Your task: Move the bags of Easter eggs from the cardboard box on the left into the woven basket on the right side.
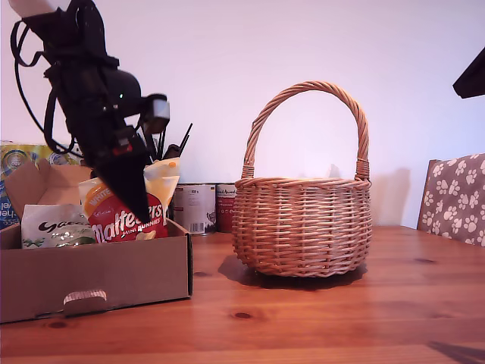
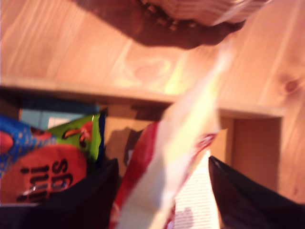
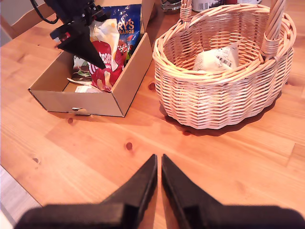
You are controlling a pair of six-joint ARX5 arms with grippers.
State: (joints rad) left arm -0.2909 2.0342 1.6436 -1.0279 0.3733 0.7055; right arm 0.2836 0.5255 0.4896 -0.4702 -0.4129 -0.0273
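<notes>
The cardboard box (image 1: 98, 277) stands at the exterior view's left, the woven basket (image 1: 303, 224) near the middle. My first gripper (image 1: 140, 208) reaches down into the box and is shut on the cream-and-red Maltesers bag (image 1: 121, 220), which stands up above the box wall. A pale Galaxy bag (image 1: 53, 226) lies beside it. In the first wrist view the Maltesers bag (image 2: 157, 191) fills the gap between the dark fingers (image 2: 95, 200), with a blue Terry's bag (image 2: 38, 167) alongside. My second gripper (image 3: 158, 160) hovers shut over bare table, holding nothing. One whitish bag (image 3: 217, 59) lies inside the basket (image 3: 219, 100).
Tins (image 1: 195, 206) and a black utensil holder (image 1: 170, 148) stand behind the box and basket. A paw-print chair back (image 1: 455, 199) is at the exterior view's right edge. A dark arm part (image 1: 471, 76) shows in that view's upper right corner.
</notes>
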